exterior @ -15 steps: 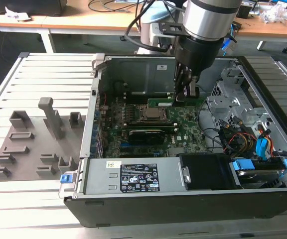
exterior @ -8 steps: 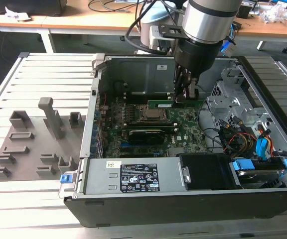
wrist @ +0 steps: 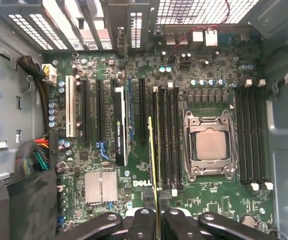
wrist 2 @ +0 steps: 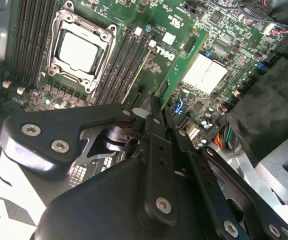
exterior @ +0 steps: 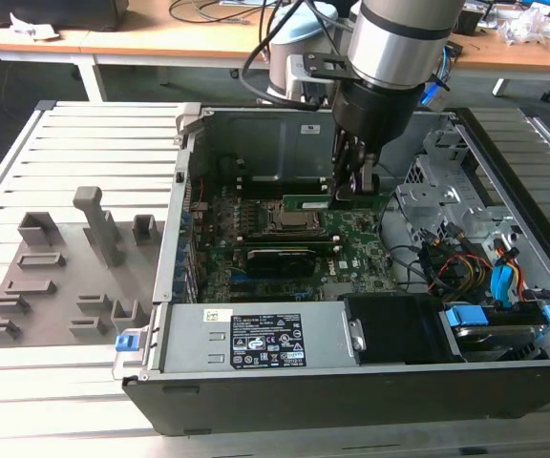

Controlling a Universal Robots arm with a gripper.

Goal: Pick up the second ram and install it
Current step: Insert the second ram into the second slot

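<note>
Inside the open computer case (exterior: 285,134), at the upper centre of the exterior view, the gripper (exterior: 349,191) reaches down from the arm and is clenched on the second ram (exterior: 306,201), a thin green stick that runs out from the fingers toward the exterior view's left, just above the CPU socket (exterior: 292,220). Below the socket in that view lies a black rectangular card (exterior: 280,258) on the green motherboard (exterior: 356,250). At the left of the frame a grey fixture tray (exterior: 65,277) with upright blocks sits on the slatted table (exterior: 27,172), right beside the case.

In the second wrist view the dark fingers (wrist 2: 156,117) pinch the middle of the stick (wrist 2: 184,57), which slants up to the upper right of the frame over the board, beside the row of black memory slots (wrist 2: 129,62) next to the socket (wrist 2: 81,50).

In the first wrist view the stick (wrist: 152,150) is seen edge-on as a thin yellow-green line, held between the fingertips (wrist: 144,217) at the bottom centre and standing alongside the memory slots (wrist: 168,135) left of the socket (wrist: 209,146); whether it is seated in a slot I cannot tell
</note>
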